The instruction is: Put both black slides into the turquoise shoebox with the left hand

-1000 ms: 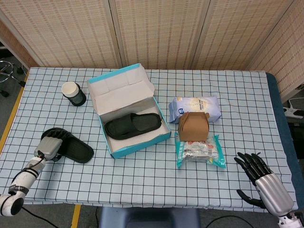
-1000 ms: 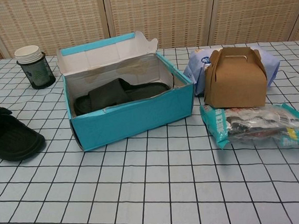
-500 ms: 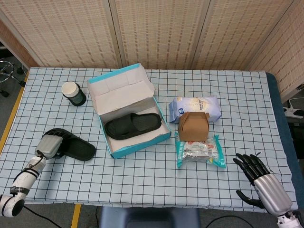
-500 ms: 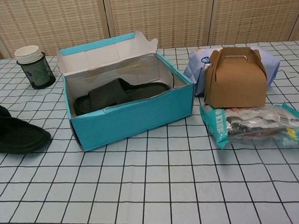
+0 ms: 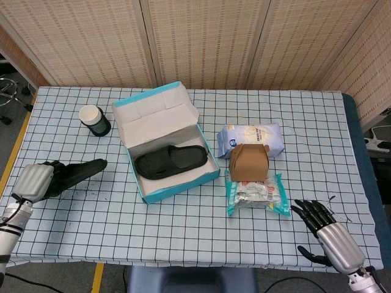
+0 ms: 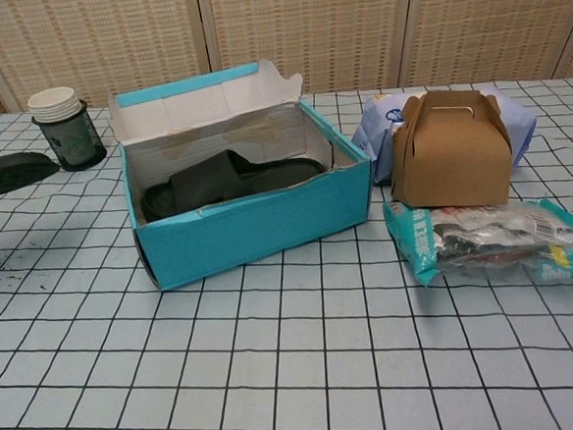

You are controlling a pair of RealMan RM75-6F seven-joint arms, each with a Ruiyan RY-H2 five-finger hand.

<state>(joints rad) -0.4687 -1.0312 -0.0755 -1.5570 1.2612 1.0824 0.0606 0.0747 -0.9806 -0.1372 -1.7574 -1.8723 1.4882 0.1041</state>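
The turquoise shoebox (image 5: 146,194) (image 6: 258,227) stands open at the middle left of the table, its lid tipped back. One black slide (image 5: 170,162) (image 6: 220,178) lies inside it. My left hand (image 5: 35,181) grips the second black slide (image 5: 79,170) (image 6: 8,170) by its strap end, lifted off the table left of the box with its heel towards the box. At the front right corner, my right hand (image 5: 327,235) hovers with its fingers spread and holds nothing.
A paper cup in a dark holder (image 5: 94,119) (image 6: 63,127) stands behind the left hand. Right of the box lie a white-blue bag (image 5: 252,138), a brown carton (image 5: 249,162) (image 6: 451,147) and a teal snack pack (image 5: 257,194) (image 6: 495,240).
My left hand has lifted the second slide off the table and swung it up and left, its heel now raised towards the box. The right hand has shifted slightly left.
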